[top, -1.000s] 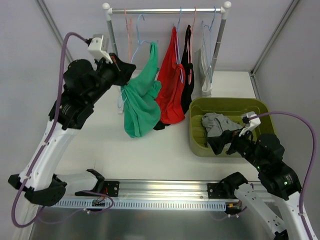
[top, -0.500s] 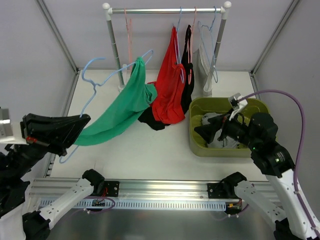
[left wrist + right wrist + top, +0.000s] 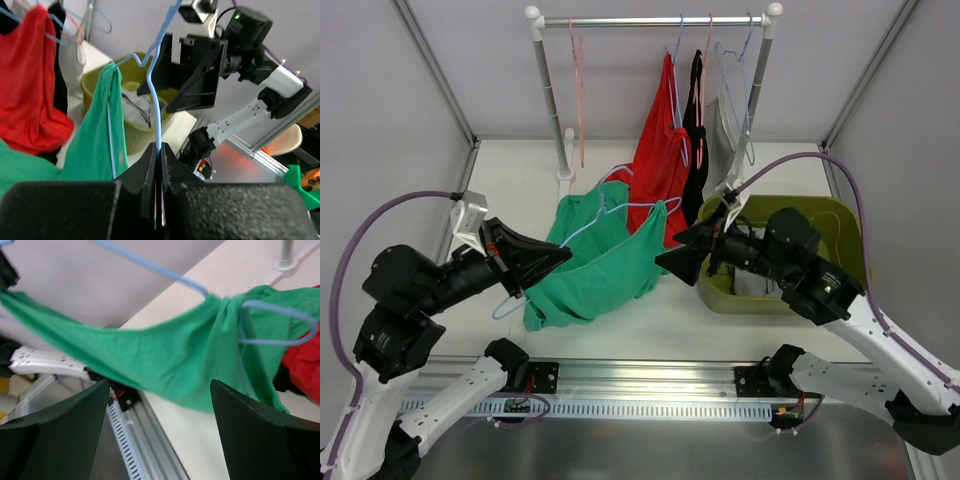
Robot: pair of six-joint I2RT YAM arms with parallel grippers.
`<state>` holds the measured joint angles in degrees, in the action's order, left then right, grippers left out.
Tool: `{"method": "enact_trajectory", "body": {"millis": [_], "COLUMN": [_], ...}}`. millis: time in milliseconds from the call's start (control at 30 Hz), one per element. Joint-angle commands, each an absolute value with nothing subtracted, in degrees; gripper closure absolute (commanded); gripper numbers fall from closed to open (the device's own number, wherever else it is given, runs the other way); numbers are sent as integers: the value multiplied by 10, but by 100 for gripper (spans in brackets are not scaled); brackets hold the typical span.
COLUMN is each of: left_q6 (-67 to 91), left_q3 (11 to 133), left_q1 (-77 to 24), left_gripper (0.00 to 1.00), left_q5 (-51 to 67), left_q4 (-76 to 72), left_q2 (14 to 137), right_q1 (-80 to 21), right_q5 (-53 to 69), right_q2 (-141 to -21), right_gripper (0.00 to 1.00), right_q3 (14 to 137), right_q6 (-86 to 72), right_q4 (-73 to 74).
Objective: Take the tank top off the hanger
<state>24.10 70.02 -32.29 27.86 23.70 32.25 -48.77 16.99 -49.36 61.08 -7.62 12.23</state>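
Observation:
A green tank top point(image 3: 600, 265) hangs on a light blue hanger point(image 3: 620, 205), held well above the table in front of the rack. My left gripper point(image 3: 560, 258) is shut on the hanger's wire; the left wrist view shows the wire point(image 3: 156, 100) pinched between the jaws of that gripper point(image 3: 160, 147) and the green top point(image 3: 97, 145) draped to the left. My right gripper point(image 3: 678, 250) is open, just right of the top's edge and apart from it. In the right wrist view the green cloth point(image 3: 165, 360) spans ahead of the open right gripper point(image 3: 160, 385).
The clothes rack point(image 3: 655, 20) stands at the back with a red top point(image 3: 660, 170), a black garment point(image 3: 695, 130), a pale garment point(image 3: 725, 120) and an empty pink hanger point(image 3: 580, 80). An olive bin point(image 3: 820, 215) holding clothes sits at right. A metal rail point(image 3: 650, 385) runs along the near edge.
My left gripper pulled the hanger with the green top off the rack, swung it left, then brought it to the middle. My right gripper rose from above the bin and moved left towards the top.

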Motion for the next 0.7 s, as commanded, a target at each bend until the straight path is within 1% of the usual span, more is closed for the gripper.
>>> {"method": "enact_trajectory", "body": {"millis": [0,67,133,267,300,333,367,400,467,500,533,567,667], "left_q6": [270,273,277,288,290,290,291,291,288,287,285,281,272], "left_q3": [686,679,676,664,662,658,657,655,651,650,647,645,637], "left_q1": [-326,-326,-326,-326,-326,-326,-327,-326,-326,-326,-326,-326,-326], "left_gripper": [100,100,100,100,100,100,100,100,100,100,100,100,100], "left_q5": [284,287,291,302,303,304,304,304,301,298,294,285,273], "left_q4": [192,191,192,189,190,190,190,189,190,191,191,192,196], "left_q2": [304,297,296,301,301,301,301,300,296,294,292,289,287], "right_q1": [-514,-520,-524,-532,-533,-533,-533,-532,-532,-532,-532,-532,-525], "right_q5": [5,-17,-10,-24,-39,-44,-47,-47,-45,-49,-55,-72,-106], "right_q2": [-517,-543,-563,-603,-609,-610,-610,-609,-605,-598,-592,-585,-556], "right_gripper": [14,14,16,21,28,32,39,56,72,87,97,100,100], "right_q3": [615,619,630,650,652,652,652,650,650,648,641,636,615], "right_q6": [-66,-66,-61,-46,-44,-42,-40,-38,-35,-34,-33,-27,-18], "right_q4": [84,84,77,71,69,67,65,60,58,58,58,59,69]}}
